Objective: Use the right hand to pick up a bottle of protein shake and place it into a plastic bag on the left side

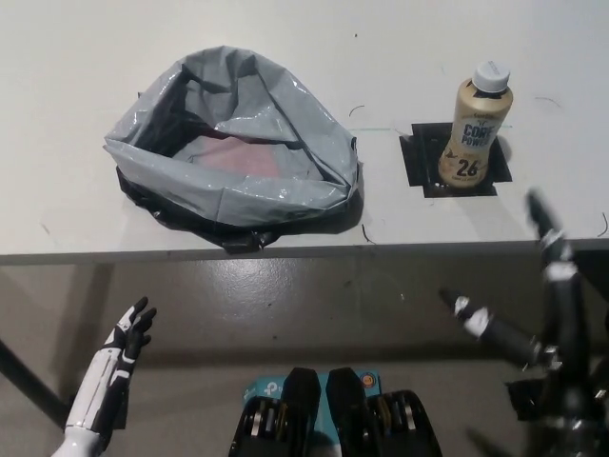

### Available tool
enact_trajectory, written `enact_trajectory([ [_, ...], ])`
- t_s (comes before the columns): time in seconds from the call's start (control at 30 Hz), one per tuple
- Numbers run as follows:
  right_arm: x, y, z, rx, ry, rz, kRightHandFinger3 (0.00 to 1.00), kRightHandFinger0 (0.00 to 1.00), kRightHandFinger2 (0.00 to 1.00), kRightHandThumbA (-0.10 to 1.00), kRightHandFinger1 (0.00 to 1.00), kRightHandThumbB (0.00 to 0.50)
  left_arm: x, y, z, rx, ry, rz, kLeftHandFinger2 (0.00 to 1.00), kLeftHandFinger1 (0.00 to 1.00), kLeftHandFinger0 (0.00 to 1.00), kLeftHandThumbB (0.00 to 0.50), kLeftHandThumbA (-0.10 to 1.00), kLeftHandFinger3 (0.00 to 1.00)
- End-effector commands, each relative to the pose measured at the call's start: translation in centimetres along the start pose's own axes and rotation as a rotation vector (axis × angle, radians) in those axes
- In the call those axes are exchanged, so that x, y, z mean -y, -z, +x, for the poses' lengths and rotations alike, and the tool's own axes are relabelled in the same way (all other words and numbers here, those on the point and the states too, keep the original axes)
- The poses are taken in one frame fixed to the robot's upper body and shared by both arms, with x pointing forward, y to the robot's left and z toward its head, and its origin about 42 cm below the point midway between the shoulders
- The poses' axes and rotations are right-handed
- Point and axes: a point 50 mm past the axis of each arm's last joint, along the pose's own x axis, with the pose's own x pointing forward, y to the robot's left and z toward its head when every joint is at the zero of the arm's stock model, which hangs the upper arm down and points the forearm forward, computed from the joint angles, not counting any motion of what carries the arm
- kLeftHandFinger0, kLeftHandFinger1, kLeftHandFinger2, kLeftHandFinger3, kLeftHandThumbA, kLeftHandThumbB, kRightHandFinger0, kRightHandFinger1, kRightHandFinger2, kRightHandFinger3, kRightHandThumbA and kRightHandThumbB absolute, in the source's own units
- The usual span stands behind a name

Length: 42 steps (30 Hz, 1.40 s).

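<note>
A white table (76,57) fills the far part of the view, its near edge running across the picture about halfway down. On the table's right side stands a bottle of protein shake (473,129), upright, with a beige body, a pale grey cap and dark lettering down its front. It sits on a black square mark (422,162) taped or printed on the tabletop, close to the table's near edge.

Left of the bottle, well apart from it, lies a grey plastic bag (228,143). Its mouth is spread wide open and faces upward, the rim rolled and crumpled, with a reddish patch showing inside at the bottom. A black underside shows along its near edge.

The black right hand (533,314) is raised well above the height of the tabletop, in front of its near edge, at the right of the view, nearer than the bottle and slightly right of it, not touching it. Its fingers are spread apart and point upward, holding nothing.

The white left hand (119,357) rests low at the near left, in front of the table edge and nearer than the bag, its dark-tipped fingers loosely apart and empty.
</note>
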Motion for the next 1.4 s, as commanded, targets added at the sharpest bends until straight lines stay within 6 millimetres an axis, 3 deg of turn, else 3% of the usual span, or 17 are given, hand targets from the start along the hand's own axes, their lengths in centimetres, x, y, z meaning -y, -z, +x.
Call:
enact_trajectory([
  [0.0, 1.8, -2.5, 6.1, 0.116, 0.048, -0.036, 1.00, 1.00, 1.00, 1.00, 1.00, 0.346, -0.3, -1.4, 0.0, 0.089, 0.022, 0.031, 1.00, 1.00, 1.00, 0.272, 1.00, 1.00],
  [0.03, 1.9, -2.2, 6.9, 0.105, 0.052, -0.020, 1.00, 1.00, 1.00, 1.00, 1.00, 0.316, -0.3, -1.3, -0.1, 0.089, 0.023, 0.030, 1.00, 1.00, 1.00, 0.272, 1.00, 1.00],
  [0.27, 1.7, 0.0, 13.3, 0.006, 0.089, 0.042, 1.00, 1.00, 1.00, 1.00, 1.00, 0.389, -0.3, -1.4, -0.3, 0.089, 0.036, 0.015, 1.00, 1.00, 1.00, 0.287, 1.00, 1.00],
  [0.33, 1.6, 0.8, 15.0, -0.033, 0.092, 0.055, 1.00, 1.00, 1.00, 1.00, 1.00, 0.381, -0.3, -1.3, -0.4, 0.085, 0.037, 0.009, 1.00, 1.00, 1.00, 0.284, 1.00, 1.00],
  [0.4, 1.5, 1.1, 15.2, -0.047, 0.091, 0.059, 1.00, 1.00, 1.00, 1.00, 1.00, 0.380, -0.2, -1.2, -0.6, 0.082, 0.038, 0.005, 1.00, 1.00, 1.00, 0.282, 1.00, 1.00],
  [0.43, 1.3, 1.8, 16.4, -0.077, 0.083, 0.056, 1.00, 1.00, 1.00, 1.00, 1.00, 0.368, -0.1, -1.1, -0.8, 0.078, 0.039, 0.003, 1.00, 1.00, 1.00, 0.276, 1.00, 1.00],
  [0.5, 1.0, 3.2, 17.2, -0.133, 0.074, 0.059, 1.00, 1.00, 1.00, 1.00, 1.00, 0.391, 0.1, -0.6, -1.6, 0.062, 0.038, 0.013, 1.00, 1.00, 1.00, 0.262, 1.00, 1.00],
  [0.57, 0.7, 4.5, 18.0, -0.170, 0.070, 0.047, 1.00, 1.00, 1.00, 1.00, 1.00, 0.393, 0.0, -0.4, -2.3, 0.047, 0.044, 0.011, 1.00, 1.00, 1.00, 0.275, 1.00, 1.00],
  [0.67, 0.5, 5.9, 20.5, -0.208, 0.068, 0.070, 1.00, 1.00, 1.00, 1.00, 1.00, 0.394, 0.1, -0.6, -1.4, 0.064, 0.040, -0.011, 1.00, 1.00, 1.00, 0.290, 1.00, 1.00],
  [0.83, 0.1, 8.3, 21.2, -0.276, 0.046, 0.084, 1.00, 1.00, 1.00, 1.00, 1.00, 0.402, 0.4, -0.6, -1.5, 0.071, 0.057, -0.014, 1.00, 1.00, 1.00, 0.277, 1.00, 1.00],
  [1.07, 0.1, 10.9, 21.2, -0.384, 0.015, 0.064, 1.00, 1.00, 1.00, 1.00, 1.00, 0.427, 0.3, -0.6, -1.3, 0.063, 0.056, -0.014, 1.00, 1.00, 1.00, 0.319, 1.00, 1.00],
  [1.17, 0.2, 11.8, 20.9, -0.422, 0.020, 0.061, 1.00, 1.00, 1.00, 1.00, 1.00, 0.450, 0.3, -0.6, -1.3, 0.076, 0.060, -0.019, 1.00, 1.00, 1.00, 0.297, 1.00, 1.00],
  [1.23, 0.3, 12.2, 20.7, -0.435, 0.020, 0.068, 1.00, 1.00, 1.00, 1.00, 1.00, 0.432, 0.2, -0.6, -1.3, 0.080, 0.060, -0.026, 1.00, 1.00, 1.00, 0.276, 1.00, 1.00],
  [1.37, 0.3, 13.1, 20.1, -0.481, 0.029, 0.103, 1.00, 1.00, 1.00, 1.00, 1.00, 0.463, 0.1, -0.7, -1.3, 0.079, 0.058, -0.019, 1.00, 1.00, 1.00, 0.285, 1.00, 1.00],
])
